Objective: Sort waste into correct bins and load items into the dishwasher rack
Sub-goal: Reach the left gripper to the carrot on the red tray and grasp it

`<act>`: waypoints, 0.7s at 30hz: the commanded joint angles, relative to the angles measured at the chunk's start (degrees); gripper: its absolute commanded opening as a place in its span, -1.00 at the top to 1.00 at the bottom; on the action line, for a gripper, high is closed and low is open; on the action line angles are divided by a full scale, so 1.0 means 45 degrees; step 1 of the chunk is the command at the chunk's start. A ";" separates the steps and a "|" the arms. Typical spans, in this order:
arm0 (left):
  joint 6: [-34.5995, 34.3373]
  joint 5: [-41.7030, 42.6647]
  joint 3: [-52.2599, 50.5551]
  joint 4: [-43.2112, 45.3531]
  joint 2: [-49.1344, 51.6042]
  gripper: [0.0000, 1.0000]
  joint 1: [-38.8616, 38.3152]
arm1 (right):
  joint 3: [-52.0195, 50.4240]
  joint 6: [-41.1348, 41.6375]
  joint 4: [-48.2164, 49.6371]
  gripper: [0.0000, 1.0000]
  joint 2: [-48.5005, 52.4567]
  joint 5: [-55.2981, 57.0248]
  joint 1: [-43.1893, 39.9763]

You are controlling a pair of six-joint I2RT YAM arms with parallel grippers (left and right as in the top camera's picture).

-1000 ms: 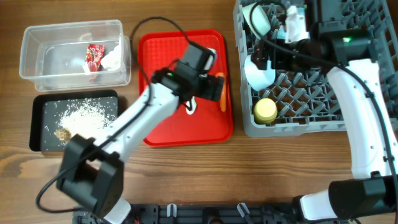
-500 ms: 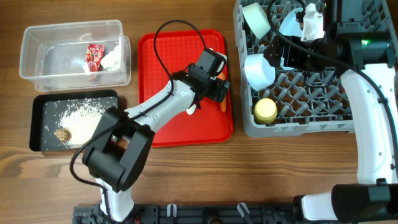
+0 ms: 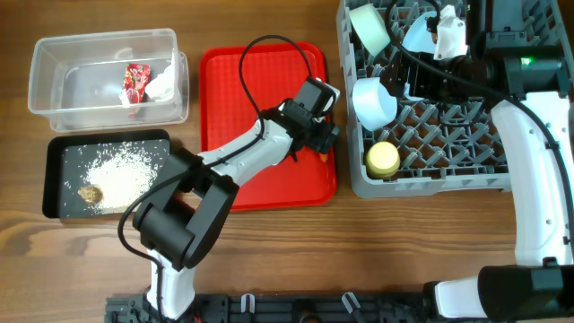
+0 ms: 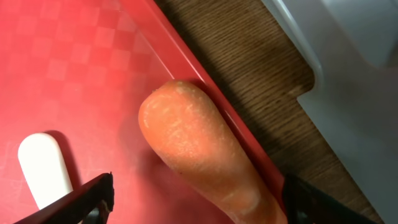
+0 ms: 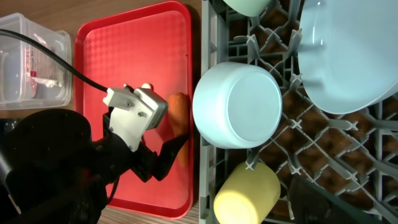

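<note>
**Left arm reaches the carrot; right arm clear of the bowls**

Since a second ago the left arm has come down over the right side of the red tray point(image 3: 260, 72). The left gripper point(image 4: 199, 188) now stands over the carrot point(image 4: 199, 155), which lies where it lay, along the tray's right rim. Its jaws are spread, one finger on each side of the carrot, with a gap showing on the left side. The right gripper point(image 3: 408, 76) has hardly moved from the upper-left corner of the dishwasher rack point(image 3: 354, 184) and hangs above it, jaws wide, holding nothing that can be seen.

Counted in the rack are two bowls, a mint bowl point(image 3: 368, 25) and a pale bowl point(image 3: 375, 100), one yellow cup point(image 3: 383, 159) and one plate point(image 3: 420, 38). The clear tub point(image 3: 54, 54) holds one red wrapper point(image 3: 134, 82) and one tissue point(image 3: 161, 83). The black tray point(image 3: 52, 179) holds the rice point(image 3: 117, 166) and one brown lump point(image 3: 90, 193).

Only the rounded end of the white spoon point(image 4: 43, 171) shows, in the left wrist view, beside the carrot on the red tray. The right arm covers part of the plate, and the carrot's lower end is cut off by the frame edge.
</note>
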 commanded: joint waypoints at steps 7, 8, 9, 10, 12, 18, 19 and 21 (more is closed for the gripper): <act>0.0112 -0.0840 0.0092 -0.0801 0.0447 -0.62 0.0024 | 0.0199 -0.0272 -0.0418 -0.92 -0.0277 -0.0194 -0.0039; 0.0097 -0.0840 0.0092 -0.0884 0.0447 -0.62 0.0029 | 0.0199 -0.0272 -0.0476 -0.92 -0.0277 -0.0180 -0.0039; 0.0097 -0.0840 0.0092 -0.0971 0.0447 -0.62 0.0024 | 0.0199 -0.0282 -0.0539 -0.92 -0.0277 -0.0160 -0.0039; 0.0097 -0.0840 0.0092 -0.1064 0.0447 -0.62 0.0024 | 0.0199 -0.0287 -0.0573 -0.92 -0.0277 -0.0160 -0.0039; 0.0044 -0.0840 0.0092 -0.1224 0.0447 -0.58 0.0029 | 0.0199 -0.0291 -0.0597 -0.92 -0.0277 -0.0160 -0.0039; -0.0345 -0.0835 0.0092 -0.1243 0.0447 0.06 0.0024 | 0.0199 -0.0291 -0.0593 -0.92 -0.0277 -0.0160 -0.0039; -0.0491 -0.0840 0.0092 -0.1239 0.0447 0.13 0.0024 | 0.0199 -0.0291 -0.0593 -0.92 -0.0277 -0.0160 -0.0039; -0.0695 -0.0835 0.0092 -0.1239 0.0447 0.17 0.0024 | 0.0199 -0.0287 -0.0607 -0.92 -0.0277 -0.0165 -0.0039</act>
